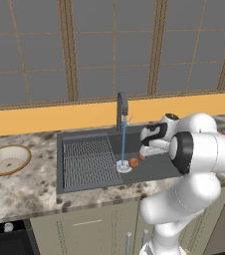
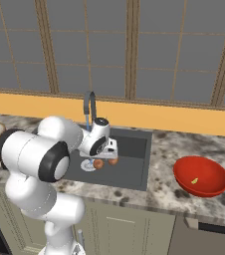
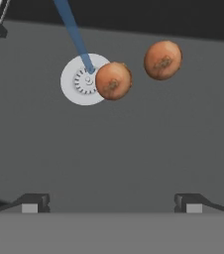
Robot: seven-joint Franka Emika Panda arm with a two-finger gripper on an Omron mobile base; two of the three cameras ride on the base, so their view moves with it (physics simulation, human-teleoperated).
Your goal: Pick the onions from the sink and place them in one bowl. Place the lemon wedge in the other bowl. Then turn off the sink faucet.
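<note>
Item: my own jaws [image 3: 112,203], nearest the hand camera, spread fully wide and empty, hanging above the dark floor of the sink [image 1: 92,183].

Item: onions, two. The nearer onion [image 3: 113,81] lies on the sink floor, touching the edge of the round white drain [image 3: 79,84]. The second onion [image 3: 163,60] lies just beside it to the right, apart from it and a little farther off.

Item: water stream [image 3: 73,33], running from the sink faucet [image 1: 121,109] onto the drain, just left of the nearer onion.

Item: beige bowl [image 1: 5,160], on the desk, well left of the sink.

Item: red bowl [image 2: 201,176], on the desk right of the sink, with the lemon wedge [image 2: 195,181] lying inside it.

Handling note, my judgement: the step in hand is the first onion. I should centre over the drain-side bulb, come straight down, and close across its widest part; it is round and may roll, and its neighbour sits close enough to be nudged.

Unclear: the onions' pointed tips cannot be made out. In the base views my forearm covers part of the basin, and the faucet lever's position is too small to read.
</note>
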